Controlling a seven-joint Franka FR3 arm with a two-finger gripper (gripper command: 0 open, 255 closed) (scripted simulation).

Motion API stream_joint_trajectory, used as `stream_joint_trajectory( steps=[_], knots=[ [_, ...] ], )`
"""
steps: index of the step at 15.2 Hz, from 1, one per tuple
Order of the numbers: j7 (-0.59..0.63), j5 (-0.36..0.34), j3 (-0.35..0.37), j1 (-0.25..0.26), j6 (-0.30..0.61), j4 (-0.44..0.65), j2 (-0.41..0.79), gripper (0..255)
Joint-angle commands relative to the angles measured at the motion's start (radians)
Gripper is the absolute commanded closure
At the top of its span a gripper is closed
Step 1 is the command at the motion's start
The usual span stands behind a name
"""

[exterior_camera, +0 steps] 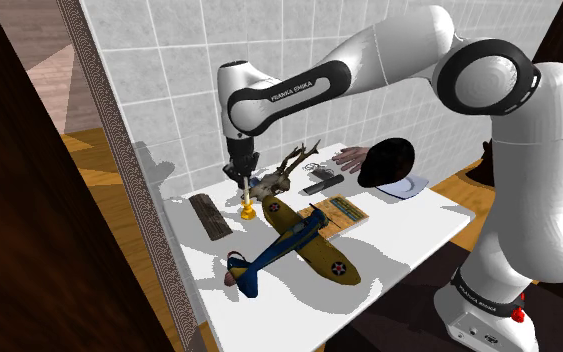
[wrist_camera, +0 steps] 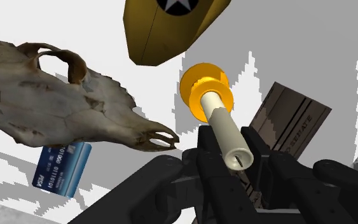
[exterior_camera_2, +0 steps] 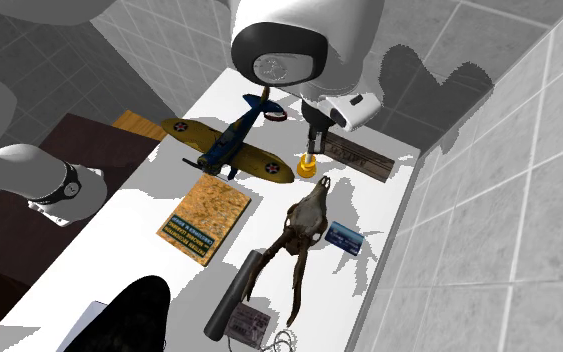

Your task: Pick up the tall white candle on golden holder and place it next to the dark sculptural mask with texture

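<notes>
The white candle [wrist_camera: 228, 133] stands upright on its golden holder [wrist_camera: 203, 89] on the white table [exterior_camera: 409, 235], just beside the snout of the brown animal skull with antlers [wrist_camera: 63, 102]. My gripper [wrist_camera: 229, 151] comes straight down over it, shut on the candle's upper end, with a finger [wrist_camera: 206, 156] against each side. In the shoulder view the gripper [exterior_camera: 241, 180] sits above the holder [exterior_camera: 248, 211], left of the skull [exterior_camera: 279, 182]. In the second exterior view the holder [exterior_camera_2: 309, 166] sits under the gripper [exterior_camera_2: 312, 140], near the skull [exterior_camera_2: 309, 215].
A yellow and blue toy plane [exterior_camera: 299, 240] lies close in front of the candle. A dark plank [exterior_camera: 212, 215] lies on its other side, and a blue card [wrist_camera: 60, 168] by the skull. A booklet [exterior_camera: 341, 210] and the black domed mask [exterior_camera: 389, 160] lie further along. A tiled wall [exterior_camera: 169, 60] backs the table.
</notes>
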Motion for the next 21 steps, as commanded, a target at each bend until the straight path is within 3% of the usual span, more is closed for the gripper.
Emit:
stream_joint_trajectory(
  steps=[1,21],
  knots=[
    [-0.001,0.002,0.001,0.0,-0.024,0.016,-0.008,255],
    [-0.006,0.009,0.006,0.005,-0.279,0.242,-0.038,255]
  ],
)
